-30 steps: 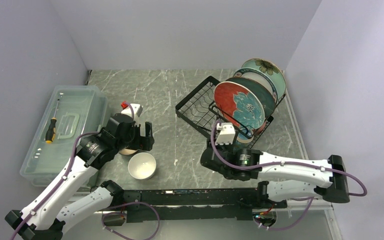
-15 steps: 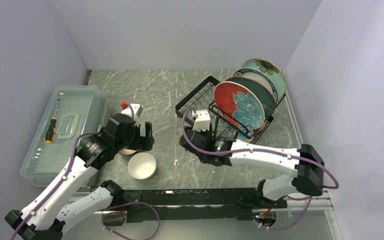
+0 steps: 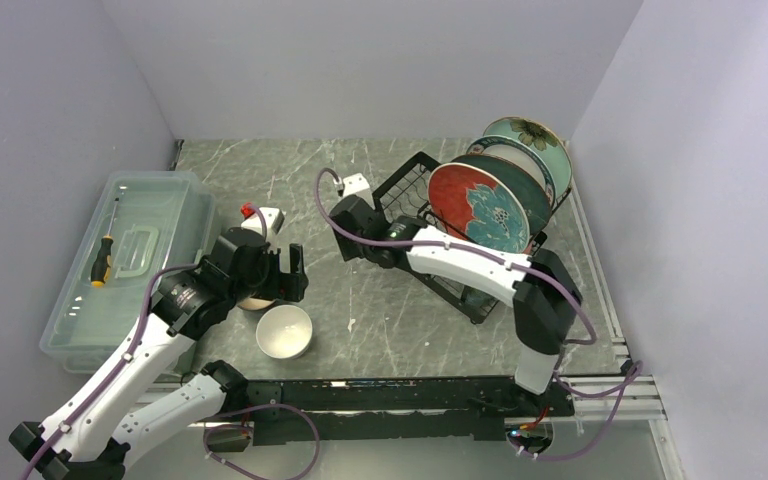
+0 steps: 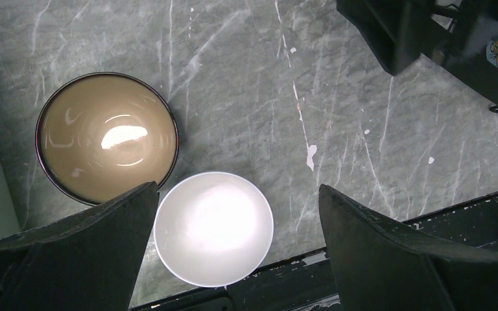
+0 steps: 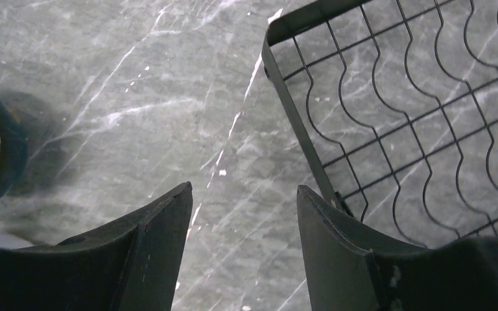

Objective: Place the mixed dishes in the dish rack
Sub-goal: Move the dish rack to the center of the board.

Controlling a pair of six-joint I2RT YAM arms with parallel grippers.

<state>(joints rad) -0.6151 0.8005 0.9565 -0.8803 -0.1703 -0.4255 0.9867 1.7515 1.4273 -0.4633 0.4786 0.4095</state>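
- Top external view: four plates, the red plate (image 3: 478,208) in front and the mint-green plate (image 3: 530,140) at the back, stand on edge in the dish rack (image 3: 400,205). Their faces point toward the near-left.
- Two dishes are on the table, well apart from the rack: the white bowl (image 3: 283,331) and the brown bowl (image 4: 107,137). They sit just beside each other.
- Both bowls are upright with mouths up. They are round, so there is no long axis on the table; the symmetry axis is vertical.
- Left gripper (image 4: 233,214): fingers spread wide, empty, hovering above the bowls. In the wrist view the white bowl lies between the fingers.
- Right gripper (image 5: 243,191): fingers apart, nothing between them, over bare table beside the rack's open basket corner.
- Step in hand, as judged: moving the right gripper at the dish rack.
- Next move calls for the right gripper to go to the rack's left edge.
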